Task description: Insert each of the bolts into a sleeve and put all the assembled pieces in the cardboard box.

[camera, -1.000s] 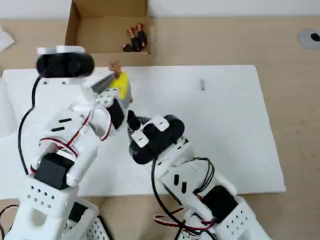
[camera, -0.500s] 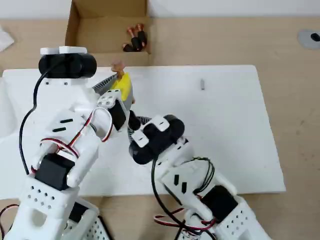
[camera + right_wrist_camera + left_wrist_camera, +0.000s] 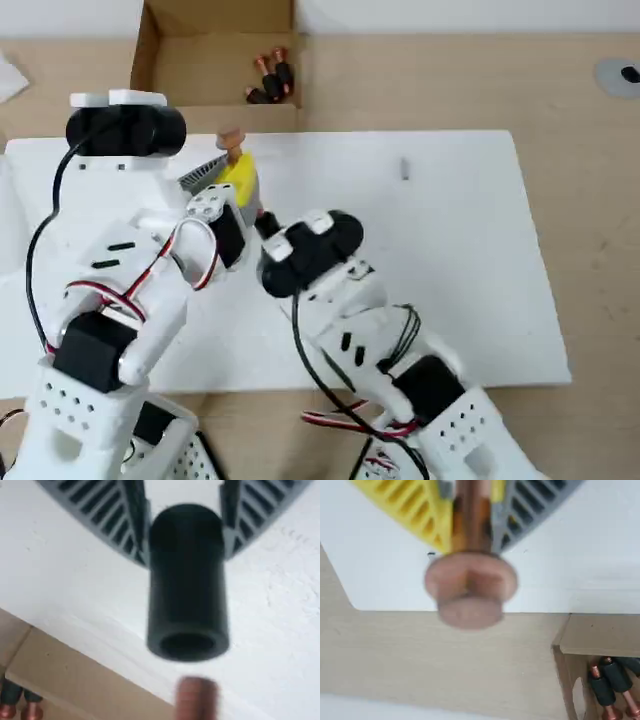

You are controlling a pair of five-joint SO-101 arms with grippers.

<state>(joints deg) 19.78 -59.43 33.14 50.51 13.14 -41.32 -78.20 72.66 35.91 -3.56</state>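
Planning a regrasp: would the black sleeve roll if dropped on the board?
Likely rolls: the sleeve looks like a smooth round cylinder, and the white board is flat. Probably stiff: it shows no squash in the right end effector.

Both arms are white plastic shells with black motor blocks. The left arm [image 3: 130, 290], at eight o'clock, carries red-and-white wires [image 3: 214, 255]. The right arm [image 3: 370, 340], at five o'clock, trails a black cable [image 3: 298, 345]. The left gripper [image 3: 472, 535] pairs a yellow ribbed finger [image 3: 405, 502] with a grey one, while the right gripper [image 3: 185, 530] is all grey.
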